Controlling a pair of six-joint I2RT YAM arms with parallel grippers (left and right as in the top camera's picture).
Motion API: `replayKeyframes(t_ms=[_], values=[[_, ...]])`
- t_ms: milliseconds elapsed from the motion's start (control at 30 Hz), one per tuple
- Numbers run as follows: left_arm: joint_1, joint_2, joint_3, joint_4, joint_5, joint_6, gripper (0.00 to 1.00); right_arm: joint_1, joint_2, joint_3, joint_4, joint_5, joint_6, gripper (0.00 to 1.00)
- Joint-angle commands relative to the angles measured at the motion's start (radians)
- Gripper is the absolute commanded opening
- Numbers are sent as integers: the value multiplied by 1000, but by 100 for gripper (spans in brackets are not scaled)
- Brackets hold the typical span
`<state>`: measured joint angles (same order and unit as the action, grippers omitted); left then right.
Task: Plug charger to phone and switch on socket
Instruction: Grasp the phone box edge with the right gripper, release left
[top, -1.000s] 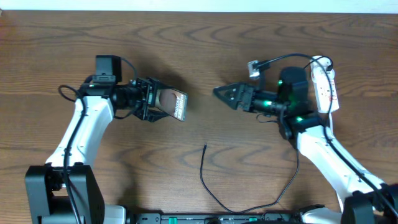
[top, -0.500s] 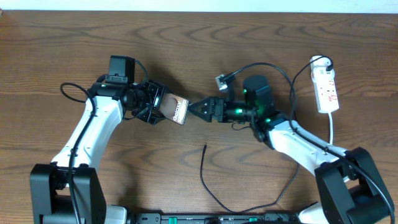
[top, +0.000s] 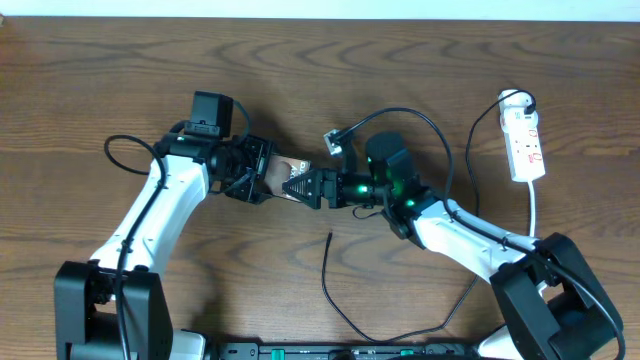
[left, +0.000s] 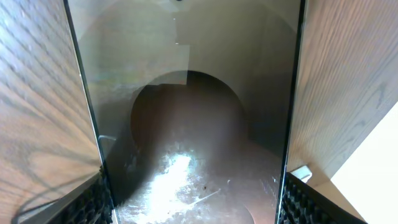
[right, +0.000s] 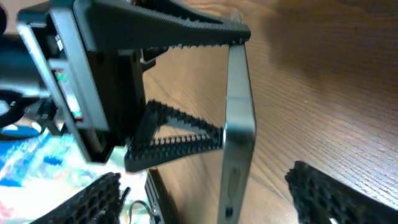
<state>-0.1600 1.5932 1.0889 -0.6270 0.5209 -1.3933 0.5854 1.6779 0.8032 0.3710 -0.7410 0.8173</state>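
My left gripper (top: 258, 172) is shut on the dark bronze phone (top: 285, 167) and holds it off the table on edge. In the left wrist view the phone (left: 193, 124) fills the space between my fingers (left: 196, 208). My right gripper (top: 302, 186) is open, its fingers (right: 214, 190) on either side of the phone's thin end (right: 239, 137), not touching it. The charger (top: 326, 280) lies loose on the table, its plug tip (top: 330, 235) below the grippers. The white socket (top: 525, 145) lies at the far right.
The socket's white cord (top: 533, 210) runs down the right side past my right arm. The charger cable loops along the front edge near the robot bases (top: 350, 350). The table's back edge (top: 320, 18) runs along the top.
My right arm has swung left from near the socket until its open fingers straddle the phone's end. My left arm has moved slightly lower with the phone.
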Motion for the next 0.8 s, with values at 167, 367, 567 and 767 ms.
replayKeyframes(t_ms=[167,367,567,767], values=[[-37,-19,15,1,79,-50,7,17,6,16,-1,79,24,71],[-69,-19,15,5,100,-69,7,19,6,16,-1,95,24,59],[-97,-19,15,15,96,-79,7,24,6,16,-9,107,24,41],[-98,-19,15,28,96,-79,7,25,6,16,-16,107,28,10]])
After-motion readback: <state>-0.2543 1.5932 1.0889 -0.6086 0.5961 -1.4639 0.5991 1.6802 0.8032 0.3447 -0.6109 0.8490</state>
